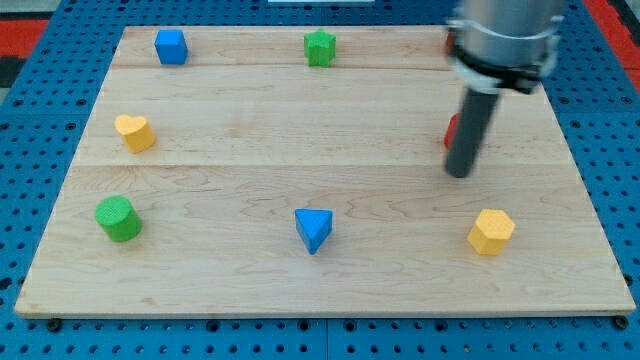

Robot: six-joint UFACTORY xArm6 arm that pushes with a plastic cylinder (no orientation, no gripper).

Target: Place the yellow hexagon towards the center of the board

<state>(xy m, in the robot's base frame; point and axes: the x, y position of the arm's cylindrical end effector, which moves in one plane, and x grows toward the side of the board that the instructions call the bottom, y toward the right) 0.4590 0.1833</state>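
The tabletop [300, 130] is carrying eight visible blocks, and all positions below are referenced to the yellow hexagon [491, 231], which is sitting near the view's bottom-right corner, well away from the board centre. Far to its left, a green cylinder [118, 218] is resting on nearly the same row, with a yellow heart-shaped block [134, 131] and a blue cube [171, 46] lying farther up on that side. A blue triangular block [314, 229] is standing to the hexagon's left, between it and the cylinder, and a green star-shaped block [320, 47] is lying up and to the left. A red block [452, 130], mostly hidden behind the rod, is sitting above the hexagon. There is no hand on this arm; my tip [459, 174] is moving above and slightly left of the hexagon, apart from it. Risk: a push begun from this side is likely to drive the hexagon toward the bottom edge; an off-centre contact would likely rotate or deflect it, and repositioning could disturb the red block.
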